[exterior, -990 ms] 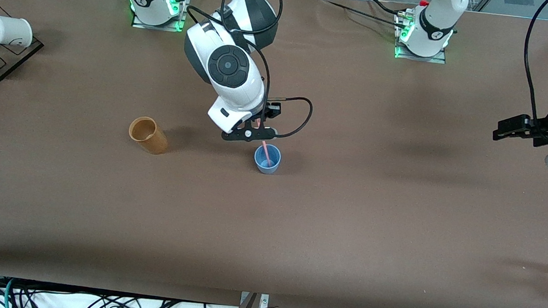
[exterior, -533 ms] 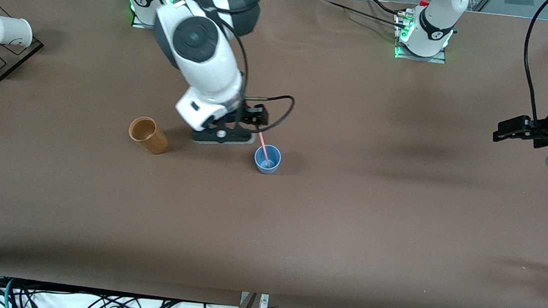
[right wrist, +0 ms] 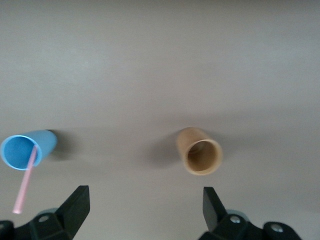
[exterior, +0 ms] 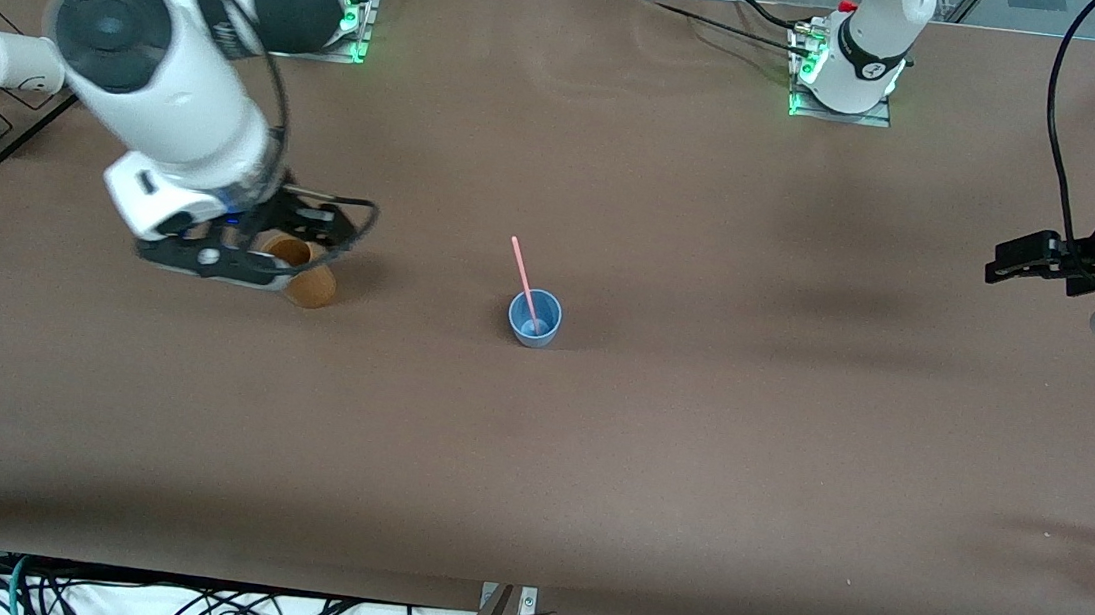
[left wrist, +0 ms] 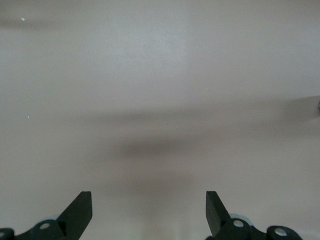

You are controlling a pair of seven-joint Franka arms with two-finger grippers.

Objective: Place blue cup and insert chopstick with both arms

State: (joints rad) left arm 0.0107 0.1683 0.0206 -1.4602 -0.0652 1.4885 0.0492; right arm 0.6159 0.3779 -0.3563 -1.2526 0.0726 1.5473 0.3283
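While the blue cup (exterior: 534, 318) stands upright near the middle of the table (exterior: 695, 442), the chopstick (exterior: 523, 275) leans inside it, its lower end in the cup's bottom and its upper end sticking out above the rim, tilted toward the robots' side. Nothing touches either of them.

Over the brown cup (exterior: 309, 280), which sits toward the right arm's end of the table and well apart from the blue one, hangs the right tool (exterior: 230, 262). Its fingers are spread wide and empty; the right wrist view shows both dark fingertips (right wrist: 75, 207) with the brown cup (right wrist: 200, 157) below and between them and the blue cup (right wrist: 25, 150) with the pink stick (right wrist: 26, 180) off to one side.

At the left arm's end, the left tool (exterior: 1014, 262) waits over bare table, its fingers (left wrist: 80, 210) likewise apart and holding nothing.

On a dark rack (exterior: 14, 110) at the right arm's end lie two white cups (exterior: 19, 61).
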